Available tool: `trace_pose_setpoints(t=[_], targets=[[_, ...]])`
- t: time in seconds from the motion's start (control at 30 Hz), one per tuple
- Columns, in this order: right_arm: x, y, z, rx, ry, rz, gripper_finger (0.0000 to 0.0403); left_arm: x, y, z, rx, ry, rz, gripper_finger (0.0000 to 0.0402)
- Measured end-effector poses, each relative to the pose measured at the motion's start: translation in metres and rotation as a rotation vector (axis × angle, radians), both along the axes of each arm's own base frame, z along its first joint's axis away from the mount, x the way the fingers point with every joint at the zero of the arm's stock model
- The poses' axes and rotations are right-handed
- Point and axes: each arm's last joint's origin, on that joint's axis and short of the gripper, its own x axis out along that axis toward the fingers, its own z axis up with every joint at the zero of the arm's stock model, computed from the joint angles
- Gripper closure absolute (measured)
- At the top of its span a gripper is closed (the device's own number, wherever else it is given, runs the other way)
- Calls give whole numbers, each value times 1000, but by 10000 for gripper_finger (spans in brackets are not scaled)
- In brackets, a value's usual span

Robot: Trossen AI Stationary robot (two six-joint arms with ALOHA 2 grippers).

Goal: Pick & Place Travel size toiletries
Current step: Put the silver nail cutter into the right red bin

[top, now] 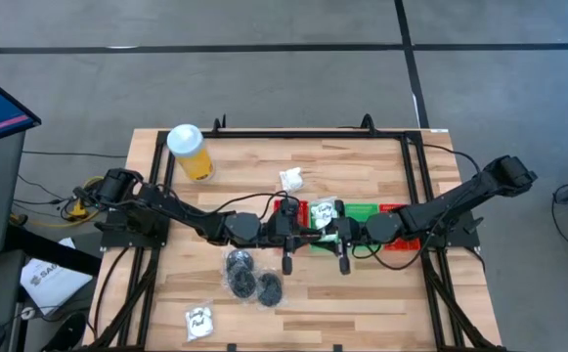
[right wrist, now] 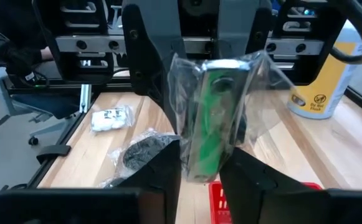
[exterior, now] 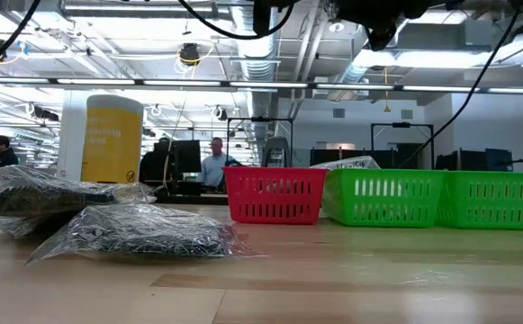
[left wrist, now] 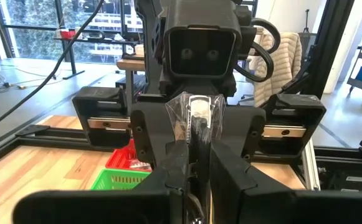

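A: Left gripper (left wrist: 196, 168), above the red plastic basket (top: 290, 211), pinches a clear crinkly packet holding a small tube (left wrist: 196, 118).

B: Facing it over the green basket (top: 362, 215), the right gripper (right wrist: 200, 171) pinches that packet too.

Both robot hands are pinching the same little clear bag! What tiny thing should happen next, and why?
Probably the left gripper should open its fingers a little. It and the right gripper both pinch the one clear bag in the air above the trays, so one must let go before the other can carry it to a tray.
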Motion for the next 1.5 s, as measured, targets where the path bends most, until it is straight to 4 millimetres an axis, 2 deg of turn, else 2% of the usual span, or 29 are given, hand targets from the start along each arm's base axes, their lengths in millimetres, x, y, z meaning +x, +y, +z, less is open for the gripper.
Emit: trace_pose_setpoints(t=[0.17, 0.43, 0.73, 0.87, 1.07, 1.5], targets=[[0, 0, 0, 0, 0, 0, 354, 0, 0, 0, 0, 1, -2, 372], [0, 0, 0, 0, 0, 1, 354, 0, 0, 0, 0, 2, -3, 367], [0, 0, 0, -13, 2, 4, 354, 0, 0, 0, 1, 4, 0, 314], [-5, -1, 6, -13, -5, 7, 354, 0, 0, 0, 1, 5, 0, 301], [-23, -3, 17, 9, 29, 16, 354, 0, 0, 0, 1, 5, 0, 285], [-72, -21, 14, 138, 315, -80, 354, -2, -2, 0, -31, 13, -6, 285]])
